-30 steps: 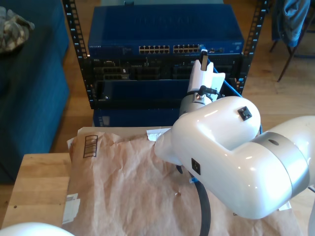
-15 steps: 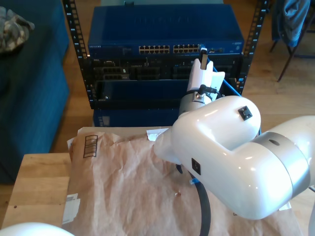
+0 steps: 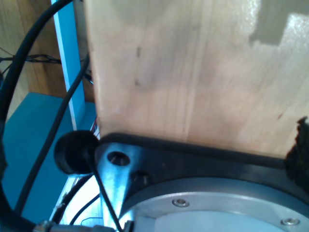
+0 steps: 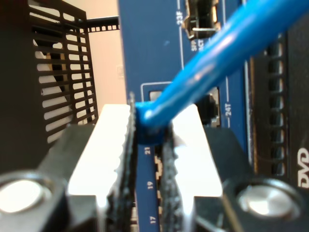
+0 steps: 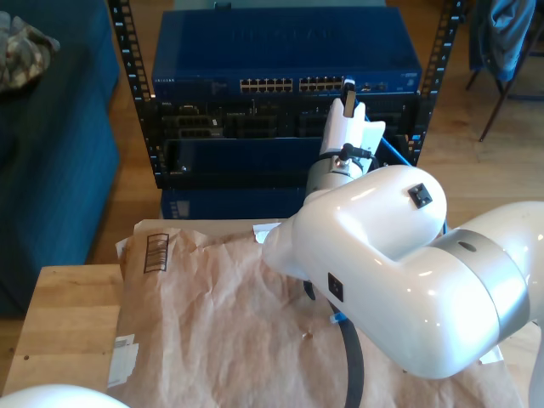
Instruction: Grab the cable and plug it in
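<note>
At the switch (image 5: pixel 285 64), my second hand (image 4: pixel 149 159) pinches the cable (image 4: pixel 217 63), plug hidden.

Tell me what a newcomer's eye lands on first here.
The big white arm dominates the exterior view's right, reaching over brown paper toward the blue switch in the rack. In the second wrist view, my second gripper pinches the blue cable right at the switch's ports.

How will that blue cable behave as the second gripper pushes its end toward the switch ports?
Probably floppy: the cable curves away freely behind my second gripper, so the free length may sag or swing. It looks thin and smooth, so it could slide between the pads if the switch resists.
</note>
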Robot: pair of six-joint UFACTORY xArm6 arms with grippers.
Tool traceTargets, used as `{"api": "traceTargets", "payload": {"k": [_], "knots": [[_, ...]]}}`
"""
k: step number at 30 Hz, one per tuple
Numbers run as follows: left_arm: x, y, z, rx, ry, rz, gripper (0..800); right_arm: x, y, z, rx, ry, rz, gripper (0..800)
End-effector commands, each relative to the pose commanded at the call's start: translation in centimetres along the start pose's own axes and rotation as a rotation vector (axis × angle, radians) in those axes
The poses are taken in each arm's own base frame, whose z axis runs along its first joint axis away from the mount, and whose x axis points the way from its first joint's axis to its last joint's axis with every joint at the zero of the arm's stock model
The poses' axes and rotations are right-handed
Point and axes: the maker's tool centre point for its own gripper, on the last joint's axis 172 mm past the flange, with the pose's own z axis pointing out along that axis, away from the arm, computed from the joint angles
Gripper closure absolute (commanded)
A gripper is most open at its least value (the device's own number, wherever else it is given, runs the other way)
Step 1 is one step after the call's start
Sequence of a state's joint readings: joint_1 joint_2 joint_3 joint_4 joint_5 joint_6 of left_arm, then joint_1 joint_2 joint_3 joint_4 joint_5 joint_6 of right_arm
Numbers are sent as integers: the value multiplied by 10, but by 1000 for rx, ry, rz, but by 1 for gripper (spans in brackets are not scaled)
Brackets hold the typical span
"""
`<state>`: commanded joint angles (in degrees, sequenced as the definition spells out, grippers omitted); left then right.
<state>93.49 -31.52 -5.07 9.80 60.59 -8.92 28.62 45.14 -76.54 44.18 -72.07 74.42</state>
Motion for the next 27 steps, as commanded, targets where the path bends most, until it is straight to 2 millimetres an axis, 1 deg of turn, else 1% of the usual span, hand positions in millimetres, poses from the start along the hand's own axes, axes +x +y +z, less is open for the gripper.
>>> {"api": "traceTargets", "payload": {"k": [6,7,8,12,14,16,21,25,27], "knots": [[0,0,0,0,-2,0,0,0,2,3,4,3,3,792],[0,0,0,0,0,2,0,2,3,3,2,5,2,760],[0,0,0,0,0,2,0,2,4,2,-1,5,0,687],[0,0,0,0,0,0,0,2,4,2,-4,1,-1,579],[0,0,0,0,0,2,0,3,2,-1,-6,0,-3,578],[0,0,0,-1,0,1,0,5,-5,-6,-10,-2,-6,568],[0,0,0,0,0,0,0,11,-21,-24,-29,-10,-14,561],[0,0,0,0,0,2,0,19,-21,-44,-64,-22,-42,561],[0,0,0,0,0,2,0,27,-19,-52,-95,-25,-53,539]]}}
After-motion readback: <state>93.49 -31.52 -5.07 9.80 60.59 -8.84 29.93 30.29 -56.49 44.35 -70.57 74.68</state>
